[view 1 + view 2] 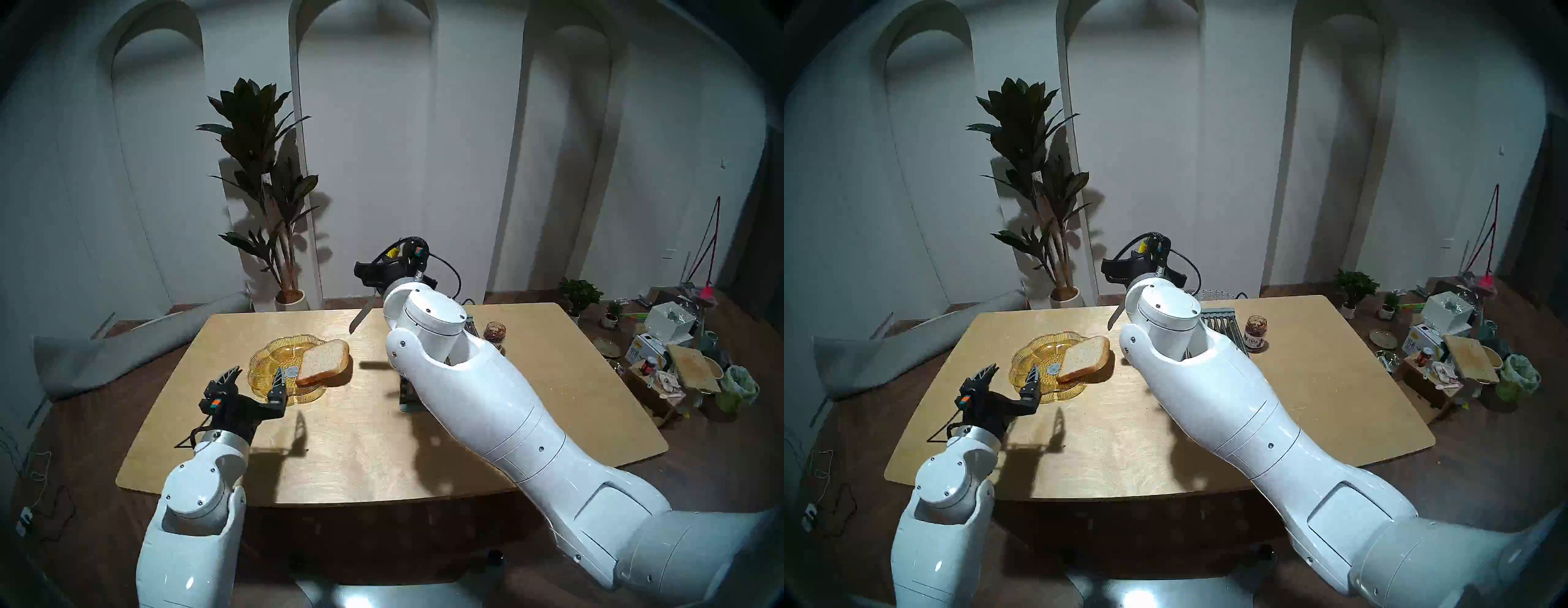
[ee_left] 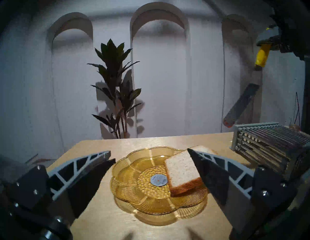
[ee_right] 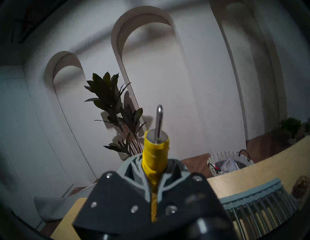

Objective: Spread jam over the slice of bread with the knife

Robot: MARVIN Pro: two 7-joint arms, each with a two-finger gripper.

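The slice of bread (image 1: 324, 363) (image 1: 1083, 358) (image 2: 181, 169) leans on the right rim of an amber glass plate (image 1: 271, 352) (image 2: 134, 167). My left gripper (image 1: 254, 375) (image 1: 1012, 373) (image 2: 149, 151) hangs open at the plate's near-left edge, its right finger over the plate and beside the bread. My right gripper (image 1: 373, 267) (image 3: 155, 165), raised over the table's far side, is shut on the knife's yellow handle (image 2: 261, 57) (image 3: 155, 150). The knife's blade (image 1: 360, 314) (image 2: 239, 107) slants down toward the bread with a red smear at its tip. The jam jar (image 1: 495, 333) (image 1: 1255, 333) stands behind my right arm.
A grey slatted rack (image 1: 1221, 322) (image 2: 268, 144) (image 3: 251, 209) sits on the wooden table (image 1: 382, 446) between the plate and the jar. A potted plant (image 1: 263, 191) stands behind the table, a woven basket (image 3: 229, 164) beyond its far edge. Clutter (image 1: 679, 361) lies on the floor at right.
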